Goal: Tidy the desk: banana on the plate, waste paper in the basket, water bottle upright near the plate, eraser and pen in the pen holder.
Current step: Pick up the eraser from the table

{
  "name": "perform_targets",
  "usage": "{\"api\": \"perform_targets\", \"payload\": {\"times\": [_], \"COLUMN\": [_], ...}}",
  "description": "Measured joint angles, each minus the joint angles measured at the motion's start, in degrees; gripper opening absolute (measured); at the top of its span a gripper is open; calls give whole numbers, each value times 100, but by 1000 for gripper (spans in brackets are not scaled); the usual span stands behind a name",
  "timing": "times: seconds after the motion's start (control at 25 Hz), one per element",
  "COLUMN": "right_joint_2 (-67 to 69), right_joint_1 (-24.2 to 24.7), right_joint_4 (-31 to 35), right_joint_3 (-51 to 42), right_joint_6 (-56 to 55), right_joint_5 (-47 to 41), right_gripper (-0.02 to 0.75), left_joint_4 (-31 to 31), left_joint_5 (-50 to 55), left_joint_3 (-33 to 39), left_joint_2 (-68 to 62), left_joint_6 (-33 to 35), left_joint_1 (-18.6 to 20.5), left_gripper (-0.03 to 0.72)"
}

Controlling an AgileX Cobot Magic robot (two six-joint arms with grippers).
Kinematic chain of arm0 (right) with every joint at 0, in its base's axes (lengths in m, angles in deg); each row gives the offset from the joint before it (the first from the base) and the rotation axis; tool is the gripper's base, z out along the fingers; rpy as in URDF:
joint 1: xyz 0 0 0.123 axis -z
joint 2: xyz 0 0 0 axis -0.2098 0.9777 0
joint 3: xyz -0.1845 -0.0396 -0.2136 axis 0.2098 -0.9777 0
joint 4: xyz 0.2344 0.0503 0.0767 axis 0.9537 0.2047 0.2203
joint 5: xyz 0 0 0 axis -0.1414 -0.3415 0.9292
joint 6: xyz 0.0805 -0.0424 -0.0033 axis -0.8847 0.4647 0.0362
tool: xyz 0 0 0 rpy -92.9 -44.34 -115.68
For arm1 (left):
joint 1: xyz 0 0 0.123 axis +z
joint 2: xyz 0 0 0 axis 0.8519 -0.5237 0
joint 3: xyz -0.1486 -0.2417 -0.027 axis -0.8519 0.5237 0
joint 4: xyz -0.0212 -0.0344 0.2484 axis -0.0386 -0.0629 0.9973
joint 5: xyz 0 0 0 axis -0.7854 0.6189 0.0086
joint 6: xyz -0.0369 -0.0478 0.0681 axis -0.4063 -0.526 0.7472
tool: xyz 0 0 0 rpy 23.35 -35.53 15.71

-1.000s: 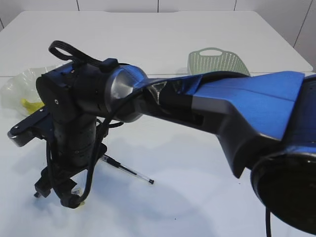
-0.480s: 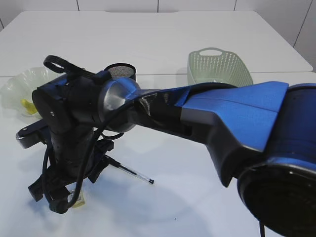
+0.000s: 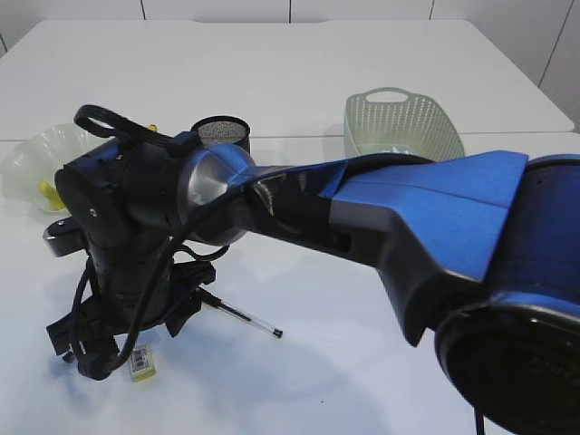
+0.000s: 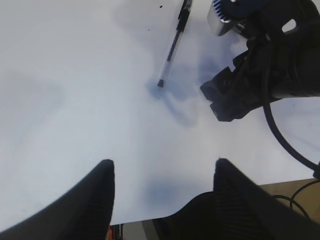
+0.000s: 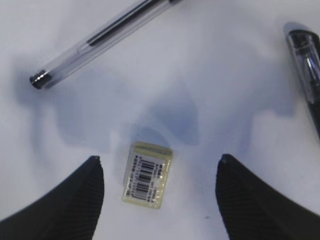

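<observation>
My right pincer (image 5: pixel 157 197) hangs open over the eraser (image 5: pixel 148 174) — nothing gripped; the pen (image 5: pixel 100 37) lies beside it. My left pincer (image 4: pixel 162 192) gapes too, over bare tabletop (image 4: pixel 75 100).

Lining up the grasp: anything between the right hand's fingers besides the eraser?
No. The right wrist view shows only the eraser on bare table between the open fingers.

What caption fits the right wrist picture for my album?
Open right gripper hovering over the eraser on the white table, pen lying just beyond.
</observation>
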Motion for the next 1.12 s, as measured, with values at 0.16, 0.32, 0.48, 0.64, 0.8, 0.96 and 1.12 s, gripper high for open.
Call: {"api": "perform_targets", "payload": {"times": [0.16, 0.32, 0.48, 0.64, 0.8, 0.96, 1.12], "right_joint_2": [0, 0, 49, 209, 219, 219, 219], "right_joint_1": [-9, -9, -22, -63, -93, -93, -93], "right_joint_4": [-12, -12, -12, -36, -63, -87, -91], "right_joint_3": [0, 0, 8, 23, 35, 35, 35], "right_joint_6": [-342, -698, -1008, -1131, -1316, -1489, -1524], "right_joint_5": [5, 28, 50, -17, -40, -40, -40], "right_gripper": [518, 518, 518, 517, 507, 446, 362], "left_joint_4": [0, 0, 0, 0, 0, 0, 0], "left_joint_5": [0, 0, 0, 0, 0, 0, 0], "left_joint_3": [0, 0, 0, 0, 0, 0, 0], "left_joint_2": [0, 0, 0, 0, 0, 0, 0], "left_joint_6": [0, 0, 0, 0, 0, 0, 0], "left_joint_1": [0, 0, 0, 0, 0, 0, 0], "left_gripper": [445, 445, 445, 445, 445, 445, 445]}}
